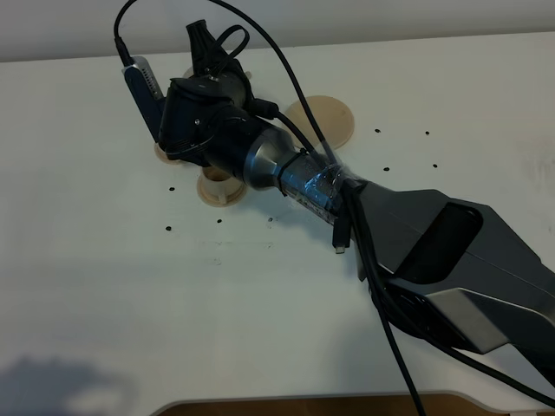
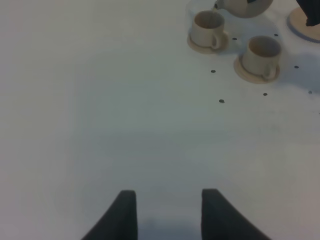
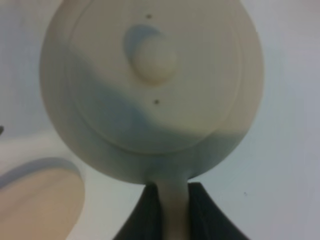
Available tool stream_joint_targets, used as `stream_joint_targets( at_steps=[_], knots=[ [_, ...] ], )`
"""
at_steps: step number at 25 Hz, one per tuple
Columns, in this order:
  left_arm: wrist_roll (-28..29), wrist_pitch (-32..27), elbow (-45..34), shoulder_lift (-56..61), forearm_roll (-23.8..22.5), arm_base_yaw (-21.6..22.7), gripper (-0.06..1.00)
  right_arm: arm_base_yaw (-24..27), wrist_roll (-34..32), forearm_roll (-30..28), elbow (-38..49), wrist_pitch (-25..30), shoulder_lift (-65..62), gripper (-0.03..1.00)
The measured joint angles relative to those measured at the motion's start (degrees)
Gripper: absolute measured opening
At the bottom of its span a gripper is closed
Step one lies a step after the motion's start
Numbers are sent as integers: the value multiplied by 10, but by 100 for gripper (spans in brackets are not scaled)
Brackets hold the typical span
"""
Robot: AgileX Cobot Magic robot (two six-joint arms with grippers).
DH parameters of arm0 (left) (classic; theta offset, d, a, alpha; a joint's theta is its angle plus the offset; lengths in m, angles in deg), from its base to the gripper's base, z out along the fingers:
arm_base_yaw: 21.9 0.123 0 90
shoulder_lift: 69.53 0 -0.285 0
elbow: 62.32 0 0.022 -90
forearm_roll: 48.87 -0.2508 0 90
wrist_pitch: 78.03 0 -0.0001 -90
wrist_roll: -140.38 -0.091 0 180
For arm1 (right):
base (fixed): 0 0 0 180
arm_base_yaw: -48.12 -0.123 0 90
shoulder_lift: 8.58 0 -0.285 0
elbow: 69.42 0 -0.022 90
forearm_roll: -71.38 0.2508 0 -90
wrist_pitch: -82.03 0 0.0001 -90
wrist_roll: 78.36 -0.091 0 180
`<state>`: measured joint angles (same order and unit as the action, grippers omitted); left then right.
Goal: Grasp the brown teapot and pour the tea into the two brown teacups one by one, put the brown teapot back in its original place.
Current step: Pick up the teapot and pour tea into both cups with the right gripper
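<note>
My right gripper (image 1: 212,52) reaches across to the far left and is shut on the loop handle of the brown teapot (image 3: 150,85). The right wrist view shows the teapot's knobbed lid from above, with the handle between the black fingers (image 3: 145,215). In the left wrist view the teapot (image 2: 247,6) hangs at the top edge, its spout just above the nearer-left teacup (image 2: 207,30). The second teacup (image 2: 262,52) stands beside it. From above, the arm covers one cup, and the second shows on its saucer. No tea is visible. My left gripper (image 2: 169,212) is open and empty, low over bare table.
A flat round tan saucer (image 1: 321,117) lies to the right of the cups, and shows in the right wrist view (image 3: 35,200) and the left wrist view (image 2: 305,22). Small dark dots mark the white table (image 1: 260,295). The right arm's cables hang across the middle.
</note>
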<state>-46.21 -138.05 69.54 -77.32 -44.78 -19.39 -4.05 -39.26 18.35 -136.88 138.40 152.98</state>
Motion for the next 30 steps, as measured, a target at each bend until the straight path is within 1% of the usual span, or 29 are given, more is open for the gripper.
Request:
stream_joint_targets(
  at_steps=[5, 9, 18, 30],
  knots=[
    [0, 0, 0, 0, 0, 0, 33, 0, 24, -2, 0, 0, 0, 9],
    [0, 0, 0, 0, 0, 0, 33, 0, 28, -7, 0, 0, 0, 9],
    [0, 0, 0, 0, 0, 0, 33, 0, 43, -25, 0, -23, 0, 9],
    [0, 0, 0, 0, 0, 0, 33, -2, 81, -40, 0, -30, 0, 9]
  ],
)
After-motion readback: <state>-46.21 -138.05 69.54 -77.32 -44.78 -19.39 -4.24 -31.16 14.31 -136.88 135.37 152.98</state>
